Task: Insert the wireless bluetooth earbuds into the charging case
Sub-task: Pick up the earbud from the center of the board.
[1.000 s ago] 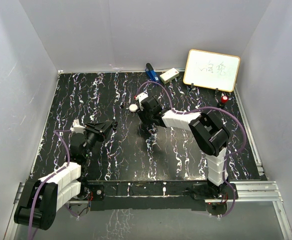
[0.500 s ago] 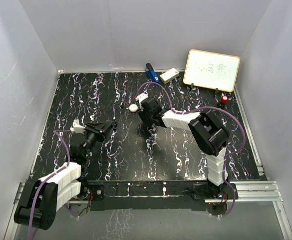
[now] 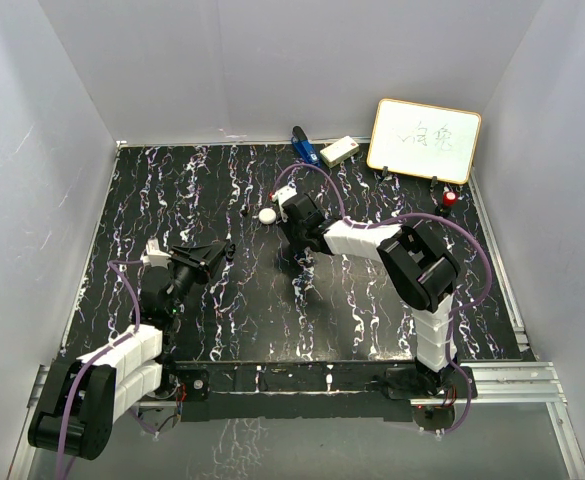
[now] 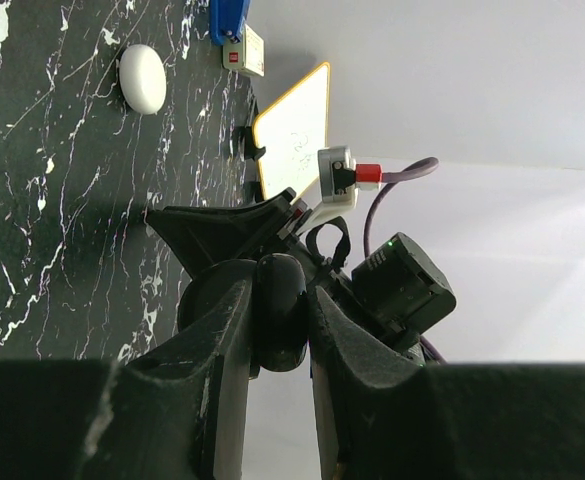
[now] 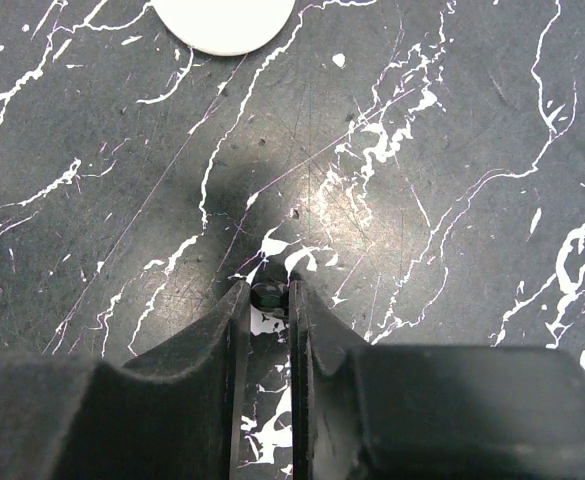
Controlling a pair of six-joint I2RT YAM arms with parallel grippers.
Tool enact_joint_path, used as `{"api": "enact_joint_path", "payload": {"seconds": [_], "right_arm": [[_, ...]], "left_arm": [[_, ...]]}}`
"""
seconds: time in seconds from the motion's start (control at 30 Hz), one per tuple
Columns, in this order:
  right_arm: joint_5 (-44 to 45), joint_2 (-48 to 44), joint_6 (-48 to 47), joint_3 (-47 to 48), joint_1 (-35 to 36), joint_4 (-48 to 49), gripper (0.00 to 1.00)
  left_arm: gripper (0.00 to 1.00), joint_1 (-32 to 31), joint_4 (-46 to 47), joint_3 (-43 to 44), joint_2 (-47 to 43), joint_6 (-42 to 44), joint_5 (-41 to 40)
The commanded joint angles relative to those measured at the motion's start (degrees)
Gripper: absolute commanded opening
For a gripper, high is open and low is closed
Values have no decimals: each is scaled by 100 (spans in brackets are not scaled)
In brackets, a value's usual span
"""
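The desk (image 3: 212, 190) has a black surface with white veining and is enclosed by pale walls.

Left side: the left arm lies low over the near-left part of the desk. The left end effector (image 3: 222, 252) points toward the centre. In the left wrist view its fingers (image 4: 222, 330) stand close together with only a narrow slit between them. A dark rounded form shows in that slit. It cannot be told whether this form is held or belongs to the right arm behind it.

Centre: a white round puck (image 3: 267, 215) lies flat on the desk, just left of the right arm's wrist.

Right side: the right arm reaches forward and inward from its base. The right end effector (image 5: 269, 292) is down at the desk surface, near the puck but apart from it. Its fingers (image 5: 212, 340) are drawn together and clamped on a tiny piece at the tips, taken to be one earbud (image 5: 268, 295). The piece is too small to show detail. It sits at desk level on the veined surface.

Far edge: a blue object (image 3: 304, 147) and a small pale box (image 3: 339, 151) lie side by side. Right of them a whiteboard (image 3: 424, 140) stands tilted. A red-capped item (image 3: 450, 198) stands near its lower right corner.
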Motion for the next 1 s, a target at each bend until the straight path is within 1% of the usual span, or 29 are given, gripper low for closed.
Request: {"api": "enact_joint_path", "payload": {"seconds": [0.0, 0.1, 0.23, 0.37, 0.43, 0.53, 0.63, 0.73, 0.87, 0.97], "right_arm": [[37, -132, 43, 97, -26, 353, 13], [-211, -408, 193, -60, -121, 573, 11], [-884, -955, 552, -402, -382, 990, 7], [-1718, -1595, 1067, -755, -796, 1397, 3], [-2248, -1896, 1451, -1043, -987, 1786, 1], [-3032, -2280, 2263, -1572, -1276, 2649, 1], [-3778, -2472, 3259, -2130, -1478, 4011, 0], [-4337, -2448, 4192, -2532, -1558, 5167, 0], [-4739, -2236, 5185, -2806, -1560, 6374, 0], [-4869, -2106, 5589, -2881, -1562, 6895, 0]], "left_arm": [[0, 40, 180, -49, -29, 27, 11], [0, 44, 169, -28, -19, 39, 35], [0, 39, 114, 101, 20, 69, 134], [0, 40, 136, 226, 74, 77, 226], [0, 42, 175, 321, 166, 80, 323], [0, 30, 564, 389, 462, -45, 473], [0, 20, 984, 467, 843, -186, 650], [0, -27, 1308, 552, 1094, -290, 743], [0, -101, 1410, 702, 1192, -276, 778], [0, -163, 1338, 819, 1185, -239, 786]]}}
